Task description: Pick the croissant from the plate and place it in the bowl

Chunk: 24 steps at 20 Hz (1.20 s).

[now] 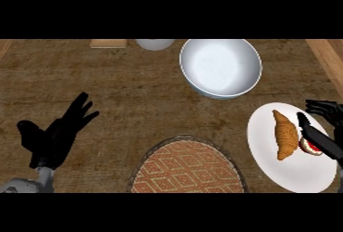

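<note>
My right hand [320, 131], fingers apart, sits beside the golden curved croissant [285, 134] on the round white plate [264, 152]; next I judge closing round it.

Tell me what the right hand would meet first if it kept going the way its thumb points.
Probably the croissant. The right hand sits over the white plate's right side, thumb aimed up-left beside the pastry. Its height above the plate is unclear, so it might pass over.
</note>
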Motion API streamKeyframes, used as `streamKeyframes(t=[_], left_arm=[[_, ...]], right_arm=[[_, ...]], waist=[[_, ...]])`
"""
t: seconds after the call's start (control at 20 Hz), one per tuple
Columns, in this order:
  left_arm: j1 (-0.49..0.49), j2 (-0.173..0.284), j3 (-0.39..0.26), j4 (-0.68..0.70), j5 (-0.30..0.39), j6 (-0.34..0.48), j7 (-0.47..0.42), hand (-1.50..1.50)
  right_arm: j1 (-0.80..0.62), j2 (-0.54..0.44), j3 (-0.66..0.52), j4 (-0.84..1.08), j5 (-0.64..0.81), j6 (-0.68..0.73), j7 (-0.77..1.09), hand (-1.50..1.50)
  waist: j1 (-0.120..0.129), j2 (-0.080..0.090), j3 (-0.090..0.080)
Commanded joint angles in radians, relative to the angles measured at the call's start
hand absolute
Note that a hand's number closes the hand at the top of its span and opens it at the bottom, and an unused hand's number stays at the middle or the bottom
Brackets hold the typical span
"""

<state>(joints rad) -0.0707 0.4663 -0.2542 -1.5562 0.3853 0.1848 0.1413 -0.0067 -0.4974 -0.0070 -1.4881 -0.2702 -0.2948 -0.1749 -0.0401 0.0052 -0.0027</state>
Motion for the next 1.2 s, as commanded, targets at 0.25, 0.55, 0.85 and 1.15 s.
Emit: streamKeyframes(t=[0.25,0.55,0.85,1.15], left_arm=[[-0.13,0.062,0.089,0.06,0.024,-0.107,0.063,0.0],[-0.156,0.07,0.092,0.059,0.018,-0.116,0.089,0.0],[-0.146,0.025,0.073,0.102,-0.005,-0.124,0.029,0.0],[-0.141,0.029,0.097,0.142,-0.019,-0.158,-0.018,0.0]], right_arm=[[0.197,0.148,0.091,-0.168,0.298,-0.353,-0.113,-1.5],[0.221,-0.03,0.154,-0.32,0.576,-0.432,0.375,-1.5],[0.12,-0.259,0.137,-0.416,0.594,-0.12,0.819,-1.5],[-0.052,-0.334,0.195,-0.489,0.551,0.127,1.154,-1.5]], waist=[[0.025,-0.007,0.002],[0.026,-0.007,-0.003],[0.042,-0.002,-0.005],[0.057,-0.001,-0.001]])
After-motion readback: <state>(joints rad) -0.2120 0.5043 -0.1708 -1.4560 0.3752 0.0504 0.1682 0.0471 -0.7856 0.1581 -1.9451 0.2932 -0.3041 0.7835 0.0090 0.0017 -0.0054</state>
